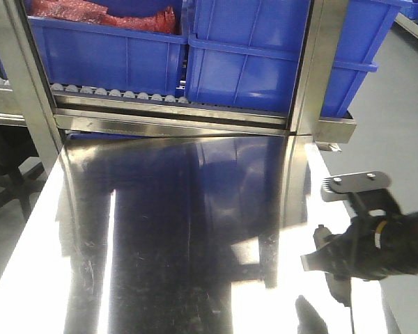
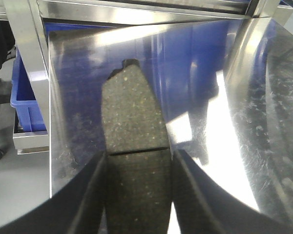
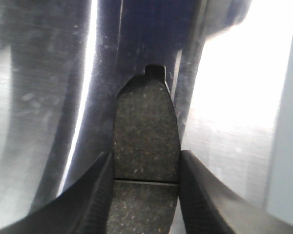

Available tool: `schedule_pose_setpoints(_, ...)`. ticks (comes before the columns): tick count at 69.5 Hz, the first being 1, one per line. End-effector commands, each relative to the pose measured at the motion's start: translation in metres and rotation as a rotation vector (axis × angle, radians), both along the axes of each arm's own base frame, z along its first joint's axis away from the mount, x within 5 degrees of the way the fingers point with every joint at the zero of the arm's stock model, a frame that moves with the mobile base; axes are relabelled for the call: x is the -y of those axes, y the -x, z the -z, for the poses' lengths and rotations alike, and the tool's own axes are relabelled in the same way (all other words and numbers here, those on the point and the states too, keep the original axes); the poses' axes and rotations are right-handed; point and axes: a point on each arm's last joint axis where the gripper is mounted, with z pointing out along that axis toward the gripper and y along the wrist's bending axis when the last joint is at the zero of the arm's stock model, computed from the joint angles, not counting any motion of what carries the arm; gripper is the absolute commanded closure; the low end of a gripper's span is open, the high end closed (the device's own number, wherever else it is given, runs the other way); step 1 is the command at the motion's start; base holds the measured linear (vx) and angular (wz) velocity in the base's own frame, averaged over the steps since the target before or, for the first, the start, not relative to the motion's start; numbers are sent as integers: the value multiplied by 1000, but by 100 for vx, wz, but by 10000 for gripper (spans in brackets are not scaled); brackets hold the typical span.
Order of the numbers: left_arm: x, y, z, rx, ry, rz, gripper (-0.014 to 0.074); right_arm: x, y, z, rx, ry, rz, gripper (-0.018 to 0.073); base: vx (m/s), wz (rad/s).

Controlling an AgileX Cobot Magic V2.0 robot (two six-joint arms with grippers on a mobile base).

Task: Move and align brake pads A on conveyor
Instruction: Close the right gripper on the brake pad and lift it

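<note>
Brake pad [image 2: 132,112] sits clamped in left gripper [image 2: 139,157], fingers at its groove. Second brake pad [image 3: 145,129] sits clamped likewise in right gripper [image 3: 145,157]. Both are over shiny steel table [image 1: 160,229], contact unclear.

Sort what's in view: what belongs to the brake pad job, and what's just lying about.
Belongs to the job:
left pad, clamped in the left gripper
right pad, clamped in the right gripper

Just lying about:
steel table
blue bins, one holding red material
roller rack
</note>
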Motion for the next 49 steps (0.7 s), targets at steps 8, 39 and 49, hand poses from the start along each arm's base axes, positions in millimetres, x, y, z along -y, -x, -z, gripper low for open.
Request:
schedule_pose_setpoints(8,2,-4,-16,108,33,10,387,12,31,-38,269,-73,-19,460,0,0)
schedule_pose_setpoints(39,2,-4,-16,108,33,10,387,40,111,-47,545,-149,-36,460,0,0)
schedule_pose_setpoints(49,2,-4,-16,108,33,10,387,43,121,-52,588,-163,-34,460,0,0)
